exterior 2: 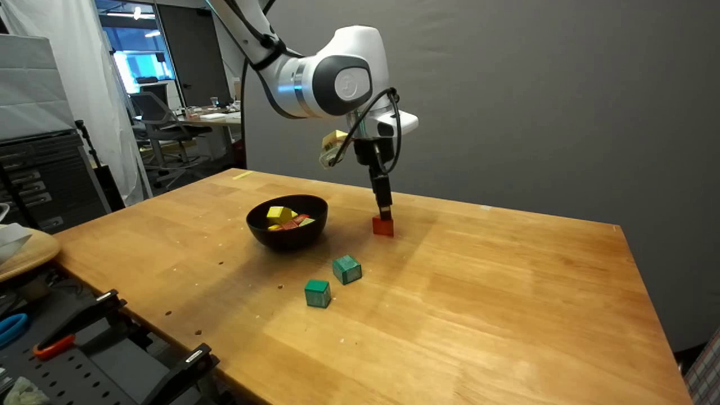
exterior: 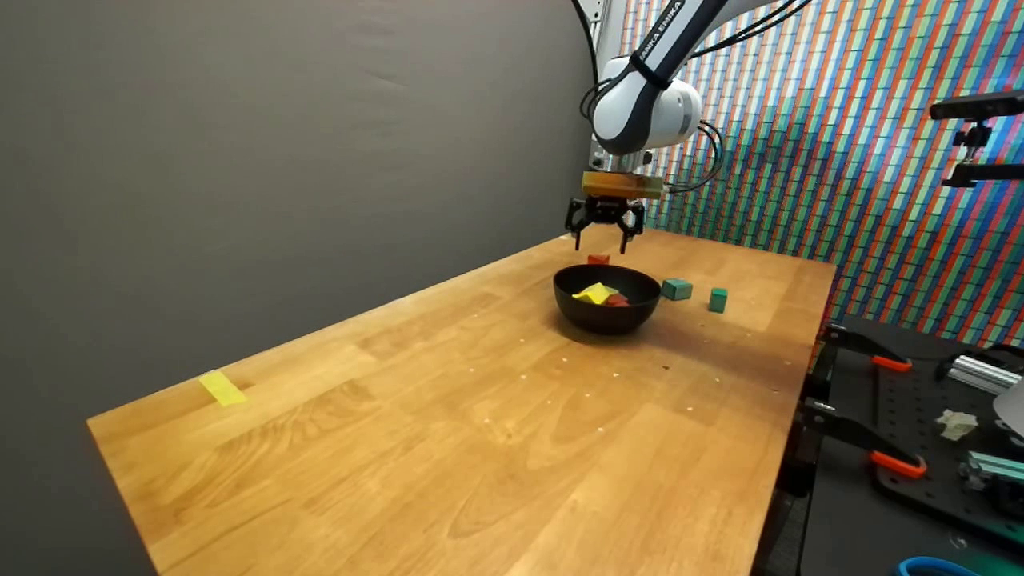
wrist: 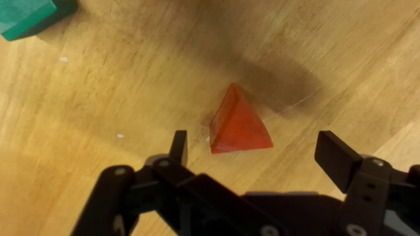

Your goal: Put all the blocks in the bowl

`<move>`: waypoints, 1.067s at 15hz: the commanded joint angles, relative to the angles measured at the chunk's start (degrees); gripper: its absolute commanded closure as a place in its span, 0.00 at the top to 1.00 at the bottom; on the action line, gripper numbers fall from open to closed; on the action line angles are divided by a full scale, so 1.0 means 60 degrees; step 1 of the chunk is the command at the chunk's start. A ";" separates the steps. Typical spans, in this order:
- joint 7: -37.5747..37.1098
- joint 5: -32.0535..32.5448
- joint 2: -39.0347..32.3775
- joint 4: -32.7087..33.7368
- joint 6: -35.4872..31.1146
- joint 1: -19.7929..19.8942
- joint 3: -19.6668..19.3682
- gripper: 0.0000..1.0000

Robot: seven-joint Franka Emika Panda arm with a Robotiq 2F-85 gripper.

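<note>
My gripper points down behind the bowl, its jaws wide apart with nothing held. Beneath it on the table lies a red wedge-shaped block; in the wrist view it sits between and slightly beyond the fingertips, touching neither. An exterior view shows the fingertips just above this red block. The black bowl stands upright, holding several blocks, among them a yellow block and red pieces. Two green blocks, a farther one and a nearer one, rest on the table beside the bowl.
A flat pale-yellow strip is stuck near the table's edge. A grey wall runs along one long side. Beside the opposite edge are black clamps with orange parts and a dark perforated board.
</note>
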State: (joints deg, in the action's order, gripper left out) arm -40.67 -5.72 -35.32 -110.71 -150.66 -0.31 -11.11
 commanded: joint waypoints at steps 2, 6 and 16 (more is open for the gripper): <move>0.0186 -0.0404 -0.0827 0.1171 0.0610 0.0241 0.0200 0.74; 0.0153 -0.0515 -0.1116 0.1365 0.0992 0.0287 0.0177 0.45; 0.1342 0.0339 0.1404 -0.0727 0.0973 -0.0450 0.0124 0.23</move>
State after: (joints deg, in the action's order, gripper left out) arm -36.97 -7.00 -36.92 -107.17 -145.22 -0.70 -10.09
